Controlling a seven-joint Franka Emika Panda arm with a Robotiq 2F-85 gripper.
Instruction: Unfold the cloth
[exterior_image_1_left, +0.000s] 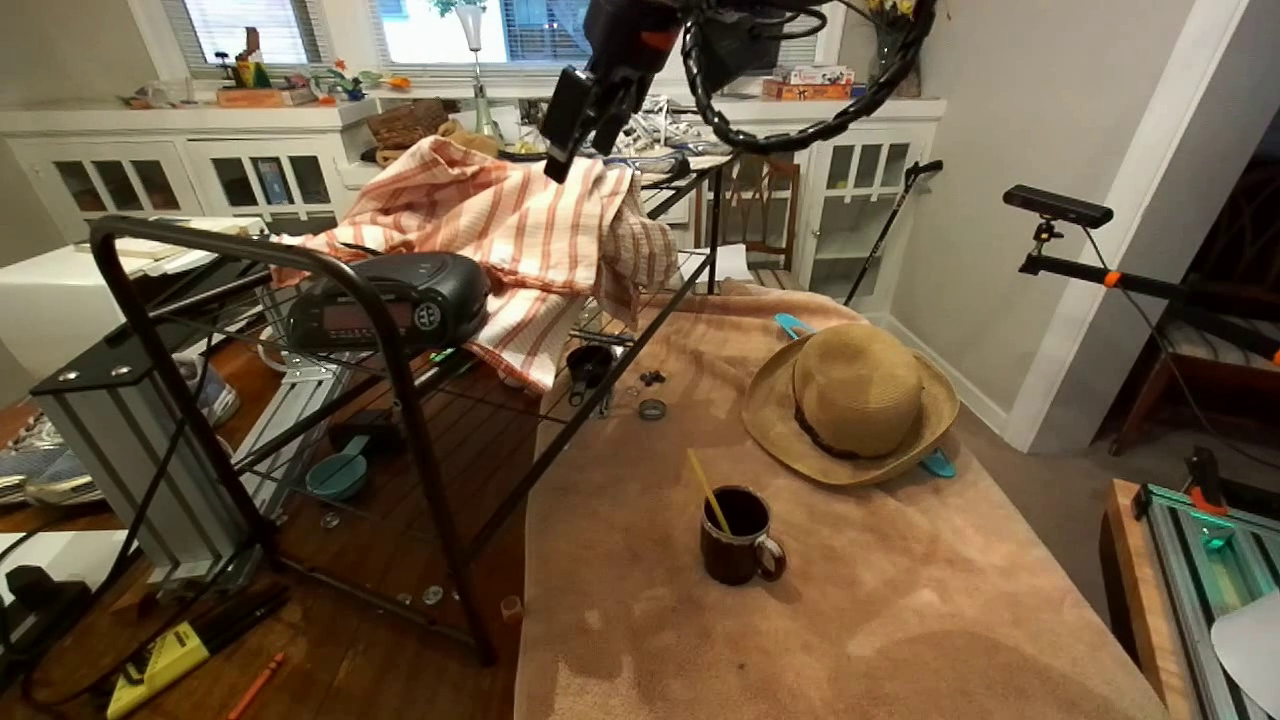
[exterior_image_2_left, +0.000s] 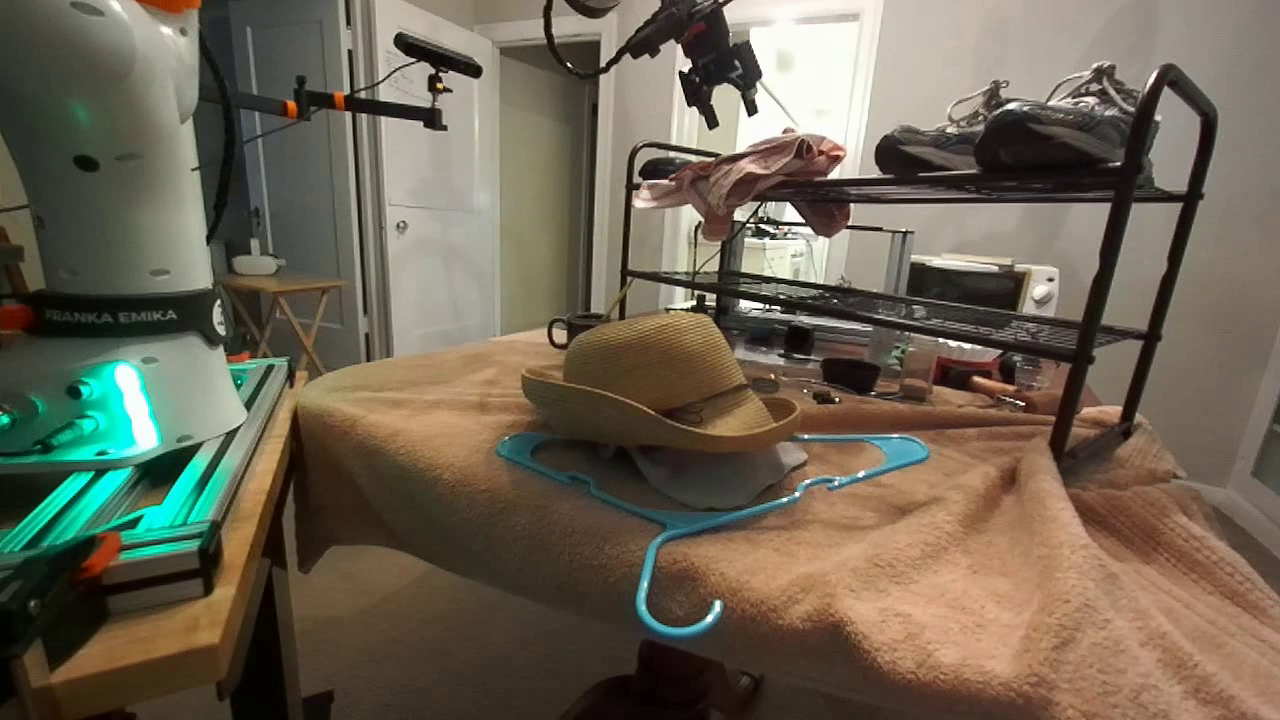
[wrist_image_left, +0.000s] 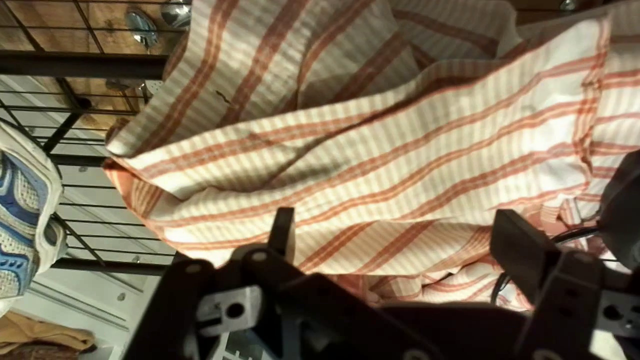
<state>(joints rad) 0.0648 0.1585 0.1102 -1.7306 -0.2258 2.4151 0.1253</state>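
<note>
1. Because the top surface (exterior_image_2_left: 940, 190) of the rack (exterior_image_2_left: 1103, 270) bore its weight, the striped cloth (exterior_image_1_left: 500, 225) lay rumpled there, loose parts drooping past the edge.
2. In an exterior view, the radio (exterior_image_1_left: 440, 295) sat just beside it toward eight o'clock; in the wrist view, a shoe (wrist_image_left: 25, 215) stood apart toward nine, probably limiting room for spreading.
3. Above the cloth, toward one o'clock in an exterior view, the gripper (exterior_image_1_left: 582, 158) hung with its fingers (wrist_image_left: 283, 232) wide apart, holding nothing and seemingly touching nothing.
4. That position over the folds likely suited pinching a free edge and drawing it flat.
</note>
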